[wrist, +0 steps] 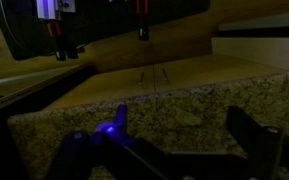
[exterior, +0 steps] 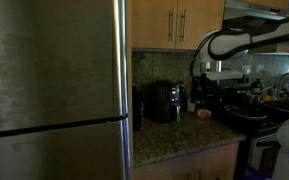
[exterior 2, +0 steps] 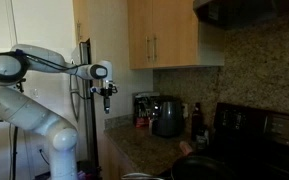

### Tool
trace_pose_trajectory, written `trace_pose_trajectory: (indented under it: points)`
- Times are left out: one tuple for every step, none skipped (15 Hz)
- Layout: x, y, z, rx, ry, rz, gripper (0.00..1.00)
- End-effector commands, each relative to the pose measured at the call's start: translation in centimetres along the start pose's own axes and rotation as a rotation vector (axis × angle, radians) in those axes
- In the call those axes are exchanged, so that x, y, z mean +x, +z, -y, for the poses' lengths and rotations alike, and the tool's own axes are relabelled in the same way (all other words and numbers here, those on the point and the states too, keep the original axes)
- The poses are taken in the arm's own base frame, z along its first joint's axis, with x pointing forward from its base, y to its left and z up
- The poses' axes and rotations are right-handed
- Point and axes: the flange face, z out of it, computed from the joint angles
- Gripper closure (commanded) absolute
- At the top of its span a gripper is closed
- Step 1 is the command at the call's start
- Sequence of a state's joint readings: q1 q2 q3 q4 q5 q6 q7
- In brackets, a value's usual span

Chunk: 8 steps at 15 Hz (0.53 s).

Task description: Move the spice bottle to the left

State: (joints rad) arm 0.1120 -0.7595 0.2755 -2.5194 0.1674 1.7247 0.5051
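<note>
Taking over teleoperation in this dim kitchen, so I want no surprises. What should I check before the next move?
1. Hand open: ok, fingers apart in the wrist view, nothing between them.
2. Hand clear of the counter: ok, it hangs high above in an exterior view.
3. Spice bottle located: cannot tell; small items beside the air fryer are too dim.
4. Bottle in wrist view: not ok, only bare counter shows.

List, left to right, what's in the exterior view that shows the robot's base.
Robot base → gripper, hanging over the counter's end → black and red bag → black appliance → stove.
</note>
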Motion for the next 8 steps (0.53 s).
trace_pose_trajectory:
  points:
    - [0.0,-0.1,0.0,0.0,0.0,0.001,0.0]
    - [-0.1,-0.1,0.0,-0.017,0.06,-0.049,0.0]
    - [-0.2,-0.1,0.2,-0.021,0.13,-0.075,0.0]
    - [-0.4,-0.1,0.5,-0.013,0.196,-0.063,0.0]
    - [-0.6,-0.1,0.9,-0.007,0.256,-0.063,0.0]
    - [4.0,-4.0,3.1,-0.006,0.311,-0.065,0.0]
    - [4.5,-4.8,2.8,-0.011,0.37,-0.101,0.0]
    - [5.5,-6.5,2.6,-0.004,0.43,-0.133,0.0]
